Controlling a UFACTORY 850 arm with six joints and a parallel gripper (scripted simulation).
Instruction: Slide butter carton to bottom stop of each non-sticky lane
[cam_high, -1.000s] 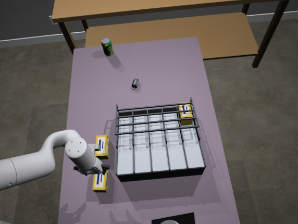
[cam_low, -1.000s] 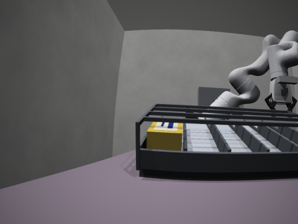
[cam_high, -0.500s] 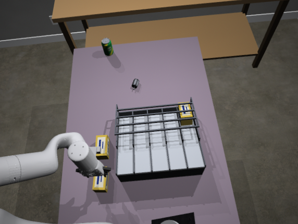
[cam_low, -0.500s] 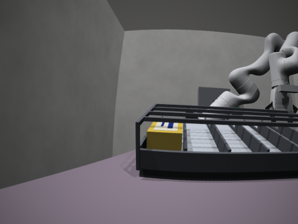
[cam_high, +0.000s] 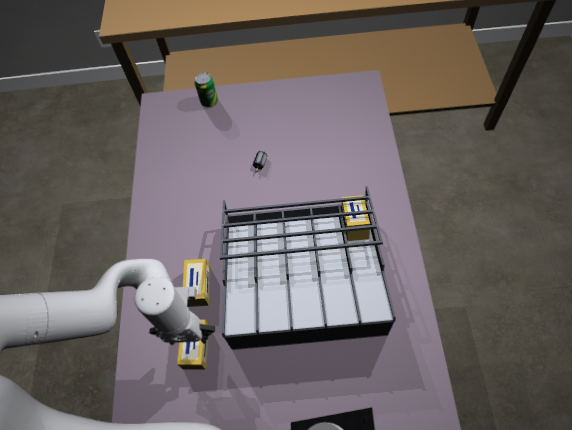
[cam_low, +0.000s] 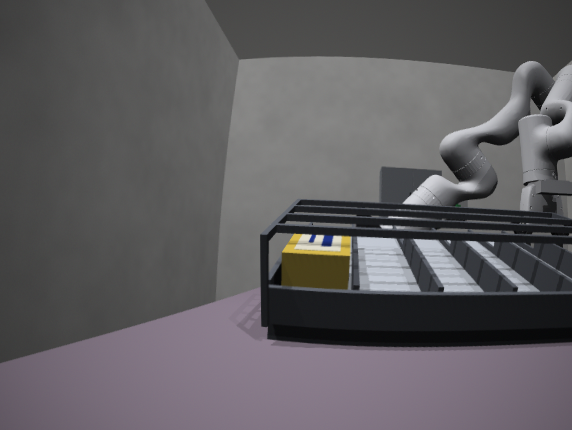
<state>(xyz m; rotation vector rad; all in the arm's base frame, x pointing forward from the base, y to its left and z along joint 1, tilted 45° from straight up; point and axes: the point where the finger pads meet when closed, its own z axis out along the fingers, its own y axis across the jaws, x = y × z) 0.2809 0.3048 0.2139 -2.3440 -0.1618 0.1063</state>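
One butter carton [cam_high: 357, 214] sits at the bottom stop of the shelf's [cam_high: 301, 247] end lane, the one farthest from the gripper [cam_high: 196, 334]; two good lanes remain to be found and filled. Gripper spread wide, holding nothing. A second carton [cam_high: 192, 353] lies on the table [cam_high: 320, 130] directly beneath it, partly hidden by the wrist; fingers look to straddle it, though the view is poor. The third carton [cam_high: 196, 280] lies just beyond, beside the shelf's nearest lane.
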